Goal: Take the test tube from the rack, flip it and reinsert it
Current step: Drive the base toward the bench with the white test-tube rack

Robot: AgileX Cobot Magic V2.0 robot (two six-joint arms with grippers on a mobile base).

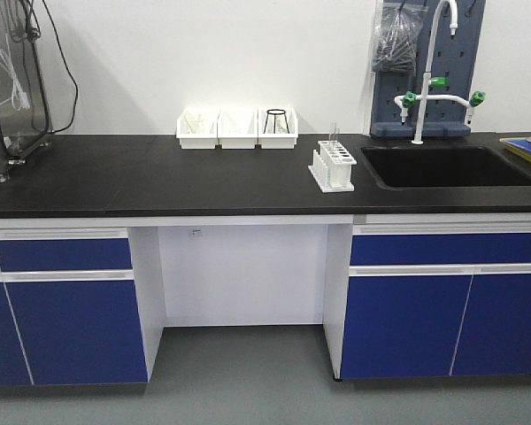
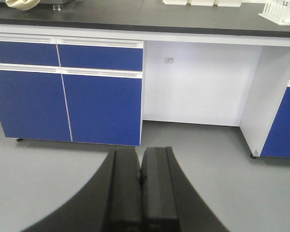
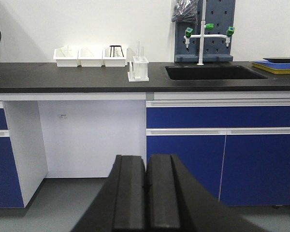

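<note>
Task not begun, I judge. Rack on counter beside sink, tube upright inside (faint). My left gripper and right gripper clenched empty, well apart from rack. Whole flip pending.

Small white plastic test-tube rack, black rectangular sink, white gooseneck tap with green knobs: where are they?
Small white plastic test-tube rack (image 1: 334, 168): exterior front view, its front side.
Black rectangular sink (image 1: 451, 166): exterior front view, its bare basin.
White gooseneck tap with green knobs (image 1: 422, 104): exterior front view, its upright pipe.
</note>
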